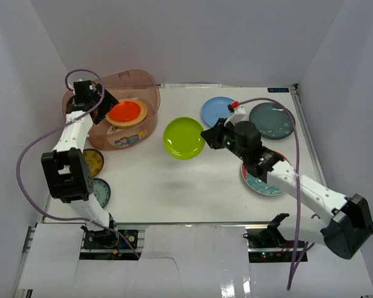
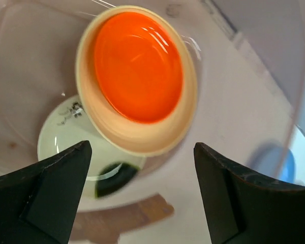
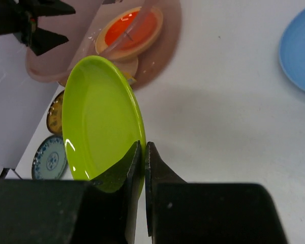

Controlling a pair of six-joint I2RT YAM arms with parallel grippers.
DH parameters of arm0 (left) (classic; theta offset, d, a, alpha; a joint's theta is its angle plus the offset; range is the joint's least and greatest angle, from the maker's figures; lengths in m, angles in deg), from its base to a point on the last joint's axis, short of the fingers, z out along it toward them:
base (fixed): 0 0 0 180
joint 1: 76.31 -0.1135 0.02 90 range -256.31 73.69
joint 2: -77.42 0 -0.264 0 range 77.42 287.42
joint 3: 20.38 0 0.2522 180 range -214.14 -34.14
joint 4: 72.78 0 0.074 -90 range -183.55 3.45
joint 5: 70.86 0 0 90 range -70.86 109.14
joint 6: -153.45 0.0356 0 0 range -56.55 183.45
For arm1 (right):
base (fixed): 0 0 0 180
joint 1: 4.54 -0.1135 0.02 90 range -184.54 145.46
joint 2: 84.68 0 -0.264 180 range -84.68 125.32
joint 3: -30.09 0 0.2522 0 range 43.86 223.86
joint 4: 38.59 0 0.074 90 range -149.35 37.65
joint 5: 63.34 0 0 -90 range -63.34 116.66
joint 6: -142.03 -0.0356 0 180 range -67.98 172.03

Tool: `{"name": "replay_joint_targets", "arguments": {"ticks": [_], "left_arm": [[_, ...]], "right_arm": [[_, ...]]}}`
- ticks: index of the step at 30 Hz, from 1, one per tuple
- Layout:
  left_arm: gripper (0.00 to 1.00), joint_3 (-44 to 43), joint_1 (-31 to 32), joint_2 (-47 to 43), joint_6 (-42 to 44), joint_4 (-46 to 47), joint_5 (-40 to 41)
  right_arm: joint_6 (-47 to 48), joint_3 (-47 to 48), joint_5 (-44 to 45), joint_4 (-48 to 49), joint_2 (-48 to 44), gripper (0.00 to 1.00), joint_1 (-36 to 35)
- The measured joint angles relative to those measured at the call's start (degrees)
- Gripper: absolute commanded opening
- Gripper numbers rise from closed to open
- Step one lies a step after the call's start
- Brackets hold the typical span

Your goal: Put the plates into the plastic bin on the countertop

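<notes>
— Which step are you on?

— My right gripper (image 3: 144,152) is pinched tight on the rim of the lime-green round plate (image 3: 99,119). It holds the plate tilted on edge, and the plate looks lifted off the white counter (image 3: 229,127), about midway across it. I take this as the carry toward the translucent pinkish-brown plastic bin (image 1: 146,84).

— And your other side?

— My left gripper (image 2: 142,157) hangs over the bin with its fingers spread wide and nothing between them. Under it, an orange-red plate (image 2: 137,66) sits nested in a cream plate (image 2: 142,145) inside the bin.

— What does the next move call for?

— I need to travel left over the bin wall, then lower the plate and let it go onto that stack. I think my left gripper should draw back first, or the two may meet. A light blue plate (image 1: 216,110), a dark teal plate (image 1: 272,120) and a few patterned ones lie on the counter for later.
</notes>
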Motion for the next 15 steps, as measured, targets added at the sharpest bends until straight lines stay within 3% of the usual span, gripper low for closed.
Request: {"name": "replay_joint_targets", "arguments": {"ticks": [4,10,15], "left_arm": [[0.92,7.9,0.2,-13.5,-0.2,2.6,-5.5],[0.88,26.4,1.9,-42.9,1.0,7.6,-9.0],[0.87,36.7,6.0,-54.4,1.7,4.5,-7.4]], "right_arm": [[0.7,12.6,-0.3,4.2,14.2,0.08,0.0],[-0.1,34.2,-2.5,7.1,36.4,0.08,0.0],[0.1,58.3,-3.3,5.7,56.2,0.08,-0.3]]}}
